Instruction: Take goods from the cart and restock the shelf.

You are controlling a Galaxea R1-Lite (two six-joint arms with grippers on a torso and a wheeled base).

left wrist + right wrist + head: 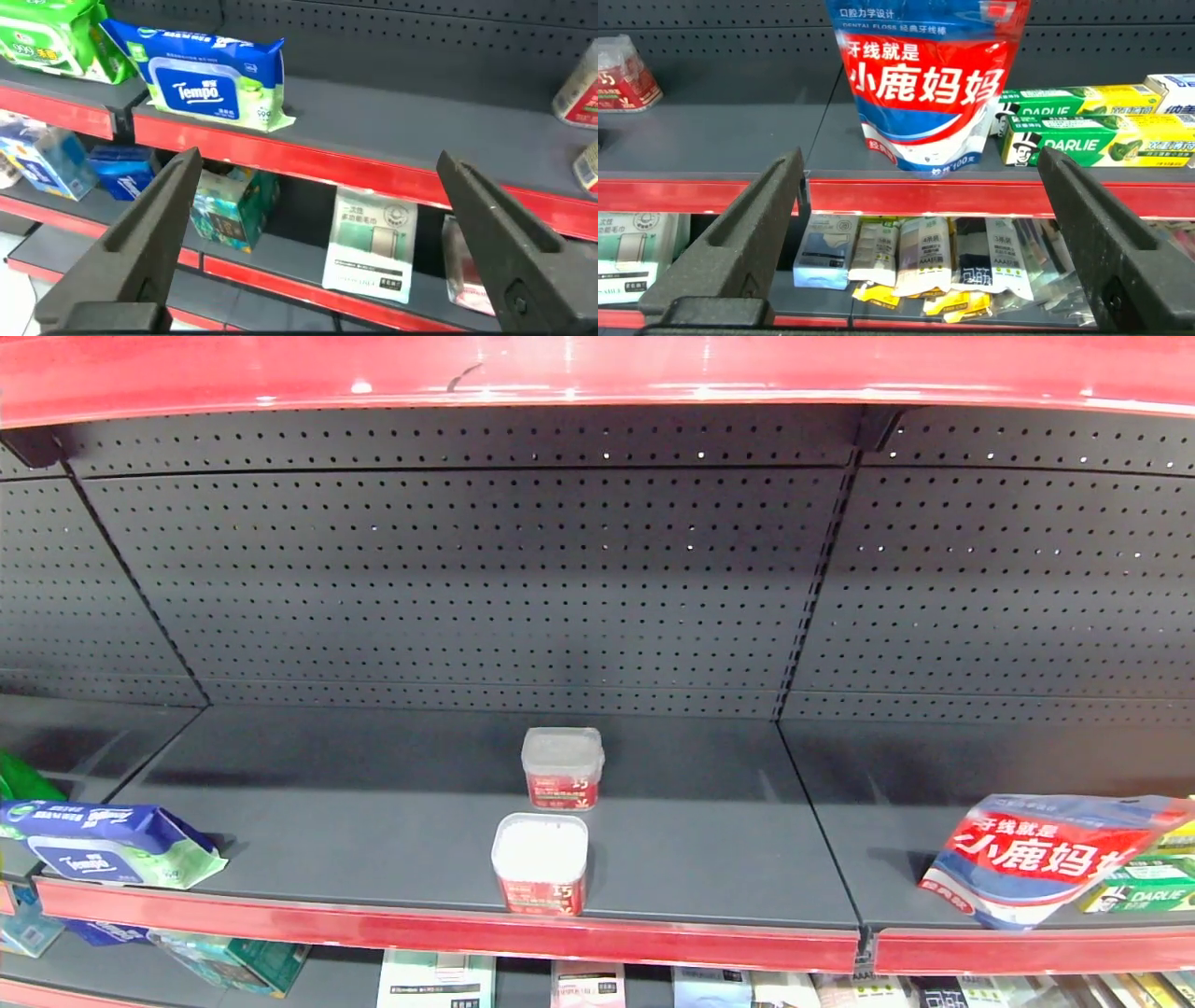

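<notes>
Left pincer: its two black fingers are standing wide open, holding nothing, facing the front of the shelf.
Wipes pack: this blue pack is lying at the shelf's left end. The left wrist view is showing its white flap with blue writing, and a green pack just beside it.
Tubs: the back tub and the front tub are standing upright in the middle of the shelf, one behind the other, not touching. Each is wearing a red label.
Pouch: it is sitting at the right front edge, with big white letters running across its red band.
Toothpaste boxes: these green boxes are lying stacked just beside the pouch.
Right pincer: its fingers are standing wide open, holding nothing, facing the pouch.
Small packets: they are lying on the lower shelf, seen in the right wrist view.
</notes>
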